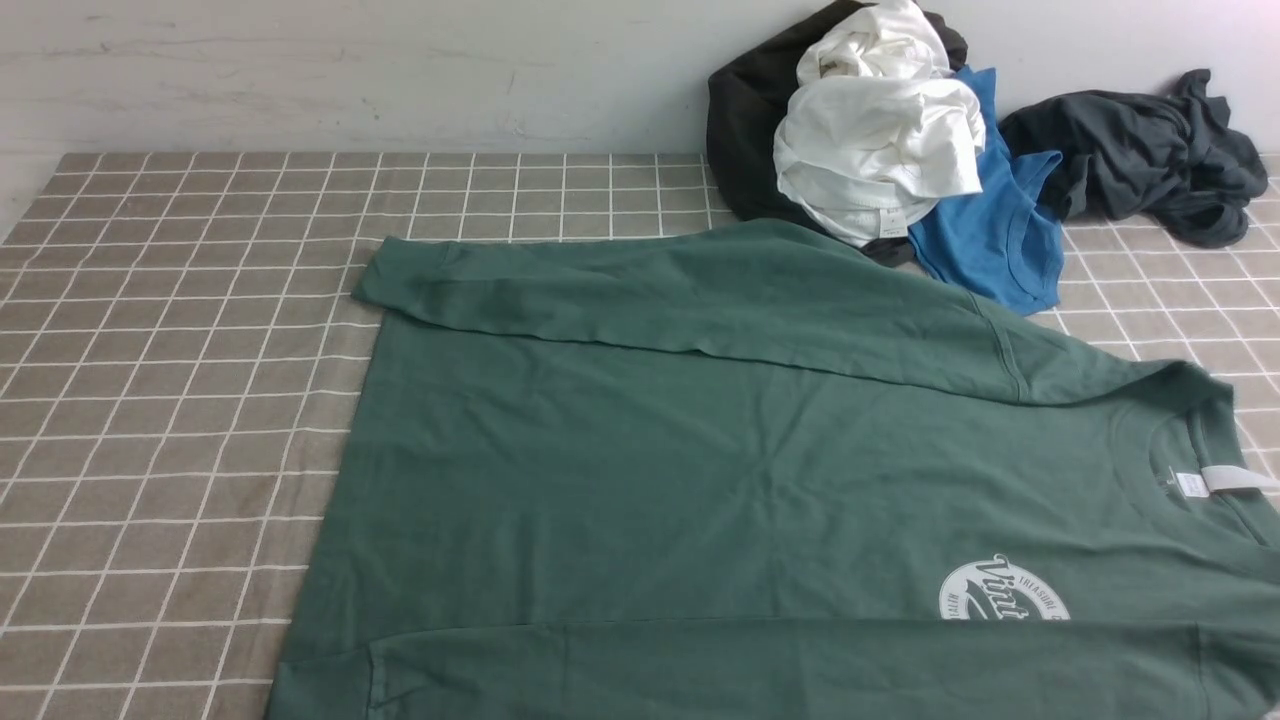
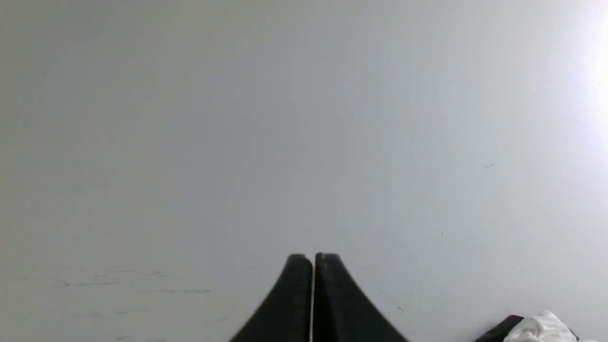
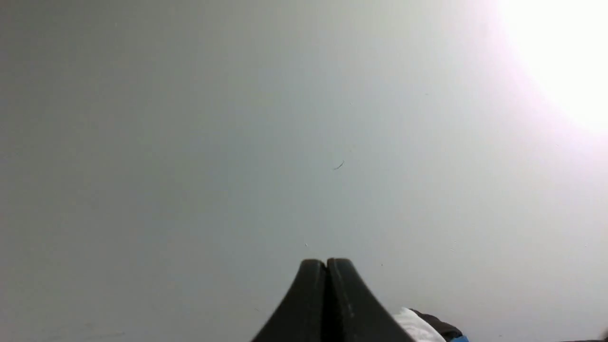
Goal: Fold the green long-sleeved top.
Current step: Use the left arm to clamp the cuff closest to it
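Observation:
The green long-sleeved top (image 1: 700,460) lies flat across the checked tablecloth (image 1: 170,400), neck and white label (image 1: 1215,480) at the right, hem at the left. Its far sleeve (image 1: 640,290) is folded across the body, and the near sleeve (image 1: 800,670) lies along the front edge. A round white logo (image 1: 1000,592) shows on the chest. Neither arm appears in the front view. The left gripper (image 2: 313,256) is shut with nothing between its fingers and faces the grey wall. So does the right gripper (image 3: 326,261), shut and empty.
A heap of clothes sits at the back right against the wall: a white garment (image 1: 880,130) on a black one (image 1: 750,110), a bright blue top (image 1: 990,220) and a dark grey garment (image 1: 1150,150). The white garment's tip (image 2: 541,328) shows in the left wrist view.

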Available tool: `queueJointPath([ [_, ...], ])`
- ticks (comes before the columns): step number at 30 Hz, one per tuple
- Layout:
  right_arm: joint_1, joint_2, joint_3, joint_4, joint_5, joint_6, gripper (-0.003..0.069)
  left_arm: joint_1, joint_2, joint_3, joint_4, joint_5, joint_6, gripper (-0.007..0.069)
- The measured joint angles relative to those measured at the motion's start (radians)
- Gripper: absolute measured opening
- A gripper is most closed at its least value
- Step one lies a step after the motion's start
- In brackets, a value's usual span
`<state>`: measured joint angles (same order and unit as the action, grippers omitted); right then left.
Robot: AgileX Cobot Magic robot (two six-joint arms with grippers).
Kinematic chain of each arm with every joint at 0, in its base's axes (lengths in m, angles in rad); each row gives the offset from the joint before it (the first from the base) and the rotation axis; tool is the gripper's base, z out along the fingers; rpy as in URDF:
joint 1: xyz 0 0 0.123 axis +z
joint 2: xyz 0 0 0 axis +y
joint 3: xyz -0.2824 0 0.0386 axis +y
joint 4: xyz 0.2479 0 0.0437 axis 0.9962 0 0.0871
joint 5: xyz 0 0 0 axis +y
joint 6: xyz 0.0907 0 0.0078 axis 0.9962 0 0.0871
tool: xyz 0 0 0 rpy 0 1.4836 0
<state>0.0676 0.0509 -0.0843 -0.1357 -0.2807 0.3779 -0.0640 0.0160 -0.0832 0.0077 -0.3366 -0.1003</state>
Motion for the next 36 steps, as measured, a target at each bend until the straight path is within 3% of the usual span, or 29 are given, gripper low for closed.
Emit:
queueJointPath([
  [4,0.000,0.210,-0.308,-0.198,0.281,-0.010,-0.0011,0.001,0.220,-0.349,-0.008,0.367,0.001,-0.0007],
  [8,0.000,0.445,-0.473,-0.279,0.515,-0.012,-0.0011,0.002,0.463,-0.495,-0.008,0.634,0.003,-0.0007],
  [12,0.026,0.671,-0.535,-0.176,0.778,-0.054,-0.0010,0.002,0.727,-0.525,-0.064,0.877,0.016,-0.0007],
  [14,0.065,0.793,-0.547,-0.061,0.934,-0.163,-0.0010,0.001,0.880,-0.526,-0.135,0.992,0.077,0.0008],
  [16,0.087,0.842,-0.548,-0.013,0.980,-0.226,-0.0010,0.001,0.927,-0.526,-0.173,1.039,0.116,0.0029],
  [17,0.118,0.905,-0.548,0.049,1.023,-0.312,-0.0010,0.001,1.007,-0.529,-0.232,1.090,0.173,0.0073],
  [22,0.211,1.057,-0.548,0.204,0.998,-0.517,-0.0010,-0.001,1.242,-0.539,-0.380,1.114,0.304,0.0300],
  [25,0.238,1.103,-0.550,0.253,0.925,-0.576,-0.0010,-0.001,1.343,-0.566,-0.380,1.084,0.288,0.0365],
  [31,0.240,1.127,-0.550,0.282,0.845,-0.601,-0.0010,-0.001,1.465,-0.595,-0.338,1.018,0.265,0.0328],
  [36,0.240,1.127,-0.551,0.294,0.836,-0.604,-0.0010,-0.001,1.527,-0.595,-0.336,0.985,0.267,0.0218],
])
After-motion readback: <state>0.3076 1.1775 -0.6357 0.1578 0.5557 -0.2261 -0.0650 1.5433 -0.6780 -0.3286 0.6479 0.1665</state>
